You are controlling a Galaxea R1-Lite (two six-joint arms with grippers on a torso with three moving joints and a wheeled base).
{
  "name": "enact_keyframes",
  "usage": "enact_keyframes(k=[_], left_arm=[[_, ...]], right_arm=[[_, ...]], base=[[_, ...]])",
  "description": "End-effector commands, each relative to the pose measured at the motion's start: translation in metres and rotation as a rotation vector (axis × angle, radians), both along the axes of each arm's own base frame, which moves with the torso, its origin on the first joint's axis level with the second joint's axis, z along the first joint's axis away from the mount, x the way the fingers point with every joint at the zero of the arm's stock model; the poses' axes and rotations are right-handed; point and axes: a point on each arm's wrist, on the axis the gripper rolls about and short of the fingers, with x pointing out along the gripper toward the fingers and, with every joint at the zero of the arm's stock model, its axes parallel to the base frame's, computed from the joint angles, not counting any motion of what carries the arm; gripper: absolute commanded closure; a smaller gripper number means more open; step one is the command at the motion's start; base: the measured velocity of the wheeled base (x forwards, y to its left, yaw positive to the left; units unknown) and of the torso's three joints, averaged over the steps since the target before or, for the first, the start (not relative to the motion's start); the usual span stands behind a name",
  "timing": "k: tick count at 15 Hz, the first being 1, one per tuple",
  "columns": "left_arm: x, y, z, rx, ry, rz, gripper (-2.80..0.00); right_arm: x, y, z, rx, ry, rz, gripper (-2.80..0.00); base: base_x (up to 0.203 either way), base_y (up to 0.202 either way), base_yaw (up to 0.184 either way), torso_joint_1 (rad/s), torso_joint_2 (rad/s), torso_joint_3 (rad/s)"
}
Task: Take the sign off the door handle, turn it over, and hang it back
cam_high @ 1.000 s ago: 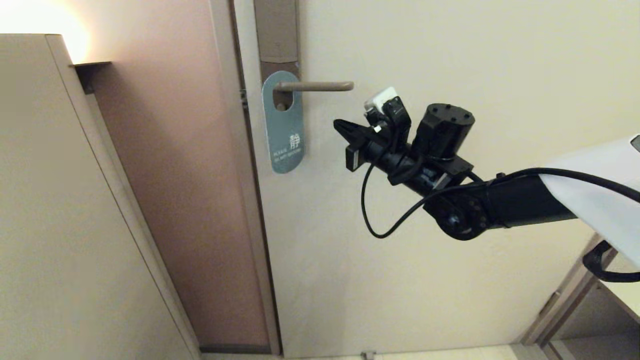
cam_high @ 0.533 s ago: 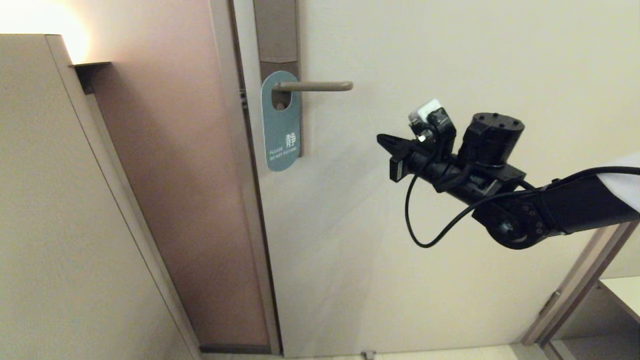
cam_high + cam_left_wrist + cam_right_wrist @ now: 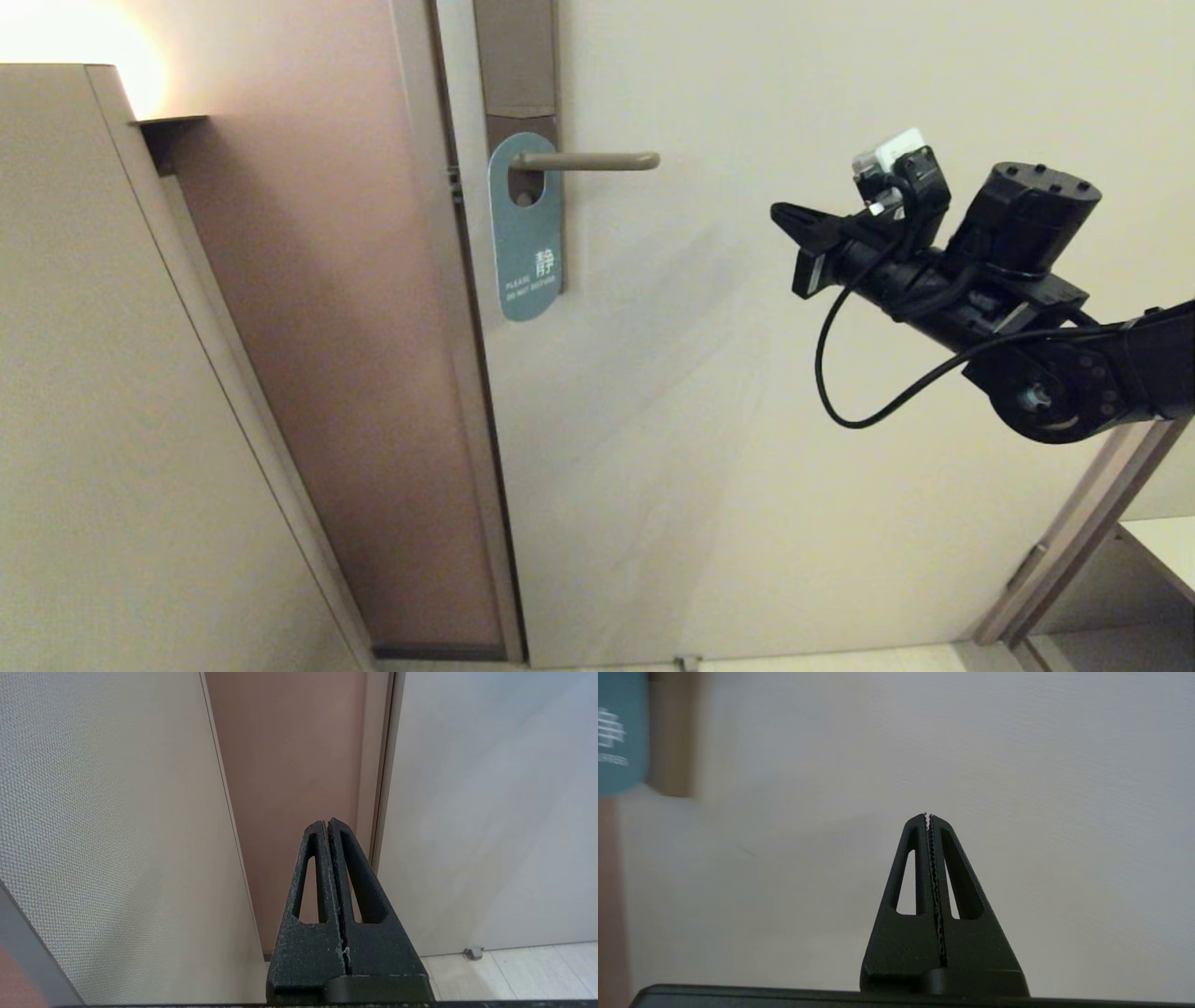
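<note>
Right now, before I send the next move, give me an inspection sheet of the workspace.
Surface: door shut, pale, bare.
Job's things: sign hangs on the door handle, blue side out, white lettering.
Clutter: nothing seen.
Grippers: right gripper shut, empty, in the air right of the handle, apart from the sign; left gripper shut, empty, low, pointing at the door frame.
Cables: black cable loops under the right wrist, hanging free.
Surroundings: wall panel left; lamp glow above.

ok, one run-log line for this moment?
sign: blue side out, hanging on door handle | right gripper: shut, empty, clear of sign | left gripper: shut, empty, parked
</note>
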Motion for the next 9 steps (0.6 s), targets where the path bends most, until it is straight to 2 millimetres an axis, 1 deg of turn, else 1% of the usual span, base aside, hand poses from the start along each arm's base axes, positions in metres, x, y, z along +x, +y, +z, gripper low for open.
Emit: enact_keyframes(k=[1,2,5,7,9], left_arm=[[0.0,0.0,0.0,0.0,-0.001,-0.001,0.0],[0.0,0.0,0.0,0.0,-0.001,-0.002,0.0],[0.0,0.0,0.0,0.0,0.0,0.0,0.0],[0.0,0.0,0.0,0.0,0.0,-0.001,0.0],[0.0,0.0,0.0,0.0,-0.001,-0.001,0.0]], right_arm=[[-0.006,-0.014,0.007,0.002,-0.012,-0.031,0.0],[-0.008,-0.021,0.007,-0.002,0.003,-0.048,0.0],[-0.017,-0.049,0.008,-0.001,0.05,-0.12,0.0],[-0.03,-0.06,0.012,0.036,0.073,-0.14,0.0],[-0.046,-0.064,0.015,0.05,0.091,-0.145,0.0]], base=[[0.0,0.0,0.0,0.0,0.0,0.0],[0.0,0.0,0.0,0.0,0.0,0.0],[0.0,0.0,0.0,0.0,0.0,0.0],[0.0,0.0,0.0,0.0,0.0,0.0],[0.0,0.0,0.0,0.0,0.0,0.0]])
